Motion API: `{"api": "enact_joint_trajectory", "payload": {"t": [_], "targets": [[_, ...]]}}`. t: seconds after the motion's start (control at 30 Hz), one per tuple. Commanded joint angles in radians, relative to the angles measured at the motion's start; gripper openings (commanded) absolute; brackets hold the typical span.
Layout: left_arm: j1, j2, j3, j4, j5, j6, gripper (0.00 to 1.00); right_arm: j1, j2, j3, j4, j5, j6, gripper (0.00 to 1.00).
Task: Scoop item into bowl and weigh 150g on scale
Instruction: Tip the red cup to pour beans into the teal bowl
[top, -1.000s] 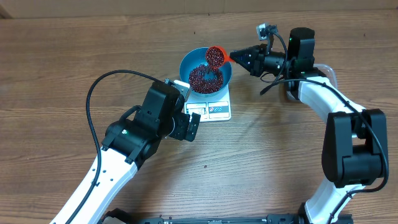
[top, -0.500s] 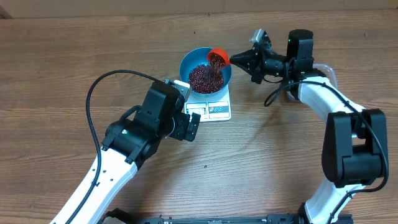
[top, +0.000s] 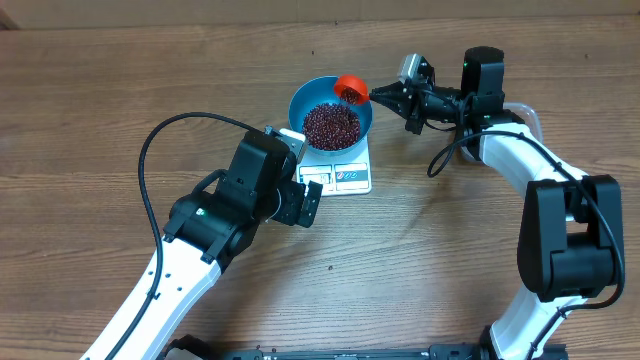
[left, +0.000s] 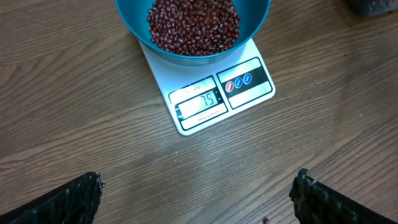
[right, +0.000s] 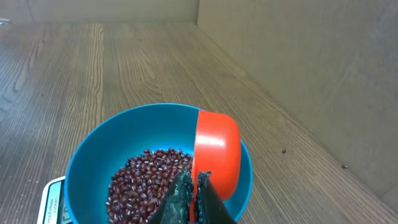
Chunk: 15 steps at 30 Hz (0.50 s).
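The left wrist view best shows the scale (left: 163, 76) display (left: 200, 102), reading 75; the beans (left: 194, 28) lie heaped in the bowl (left: 134, 28), which sits on the scale. The right wrist view shows the right gripper (right: 194, 202) pinched tight on an orange scoop (right: 217, 152), tipped on edge over the bowl's rim. The left gripper (left: 196, 199) is spread wide, holding nothing, above the table (left: 74, 124).

The bowl (right: 92, 160) looks glossy plastic, the table (top: 450, 260) matt grained wood.

One bowl (top: 298, 108), one scale (top: 346, 178), one scoop (top: 348, 86)
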<state>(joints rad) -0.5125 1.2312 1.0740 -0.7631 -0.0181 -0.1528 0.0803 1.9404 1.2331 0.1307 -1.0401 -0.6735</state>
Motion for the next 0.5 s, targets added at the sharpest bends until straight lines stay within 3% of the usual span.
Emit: {"api": "enact_joint_trajectory", "payload": {"t": [0.0,0.23,0.47], "targets": [[0.002,0.001,0.024,0.004,0.011,0.019,1.0,0.005,0.001,-0.005,0.02,-0.048,-0.016,0.04],[0.002,0.001,0.024,0.004,0.011,0.019,1.0,0.005,0.001,-0.005,0.121,-0.145,-0.015,0.04],[0.002,0.001,0.024,0.004,0.011,0.019,1.0,0.005,0.001,-0.005,0.076,-0.144,-0.016,0.04]]}}
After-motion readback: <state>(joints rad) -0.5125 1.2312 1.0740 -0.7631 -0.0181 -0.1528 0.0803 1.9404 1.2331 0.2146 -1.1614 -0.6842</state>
